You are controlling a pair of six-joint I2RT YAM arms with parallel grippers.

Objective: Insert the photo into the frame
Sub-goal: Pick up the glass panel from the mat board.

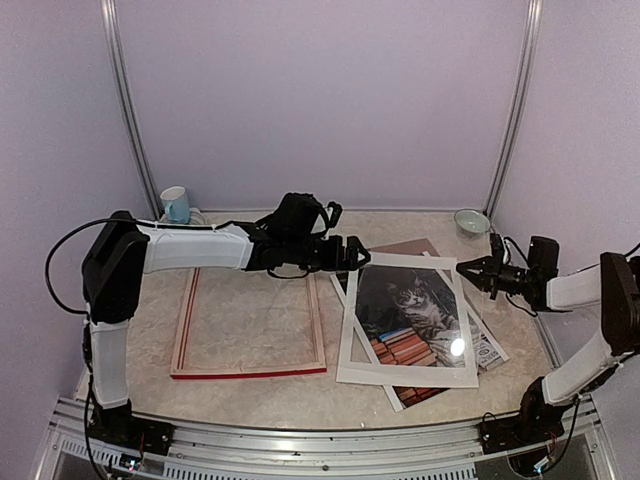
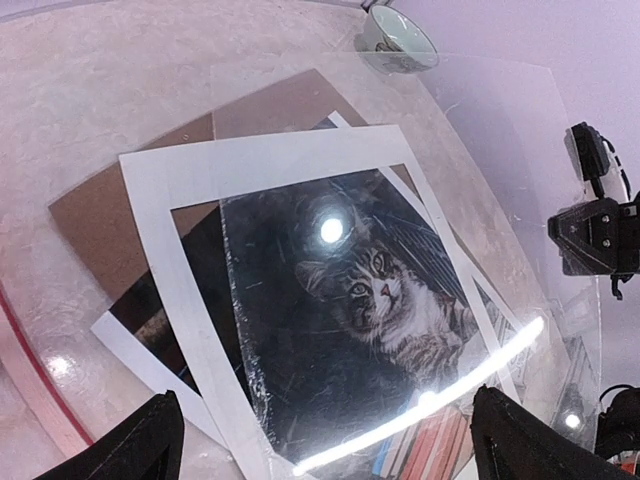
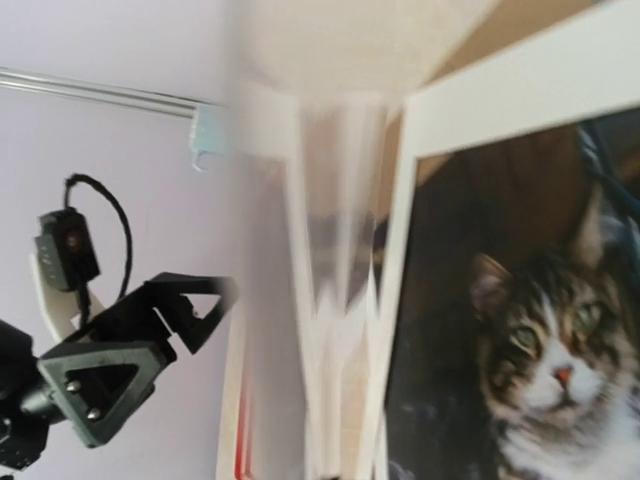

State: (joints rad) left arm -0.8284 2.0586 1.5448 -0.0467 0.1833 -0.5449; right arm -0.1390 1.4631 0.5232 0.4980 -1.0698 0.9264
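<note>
The photo (image 1: pixel 415 310) (image 2: pixel 380 300) (image 3: pixel 540 370), a tabby cat on a dark ground, lies flat at the table's right under a white mat border (image 1: pixel 350 345) (image 2: pixel 190 300). Left of it lies the frame (image 1: pixel 250 371), red along its near edge with nothing inside. My left gripper (image 1: pixel 358 256) (image 2: pixel 335 450) hangs open above the photo's left part, touching nothing. My right gripper (image 1: pixel 465 268) (image 2: pixel 562 235) is shut on the edge of a clear sheet (image 2: pixel 480 150) (image 3: pixel 335 250) that is raised over the photo.
A brown backing board (image 1: pixel 405 247) (image 2: pixel 100 215) lies under the mat and photo. A pale mug (image 1: pixel 175 204) stands at the back left and a small bowl (image 1: pixel 472 221) (image 2: pixel 398 35) at the back right. Walls enclose the table.
</note>
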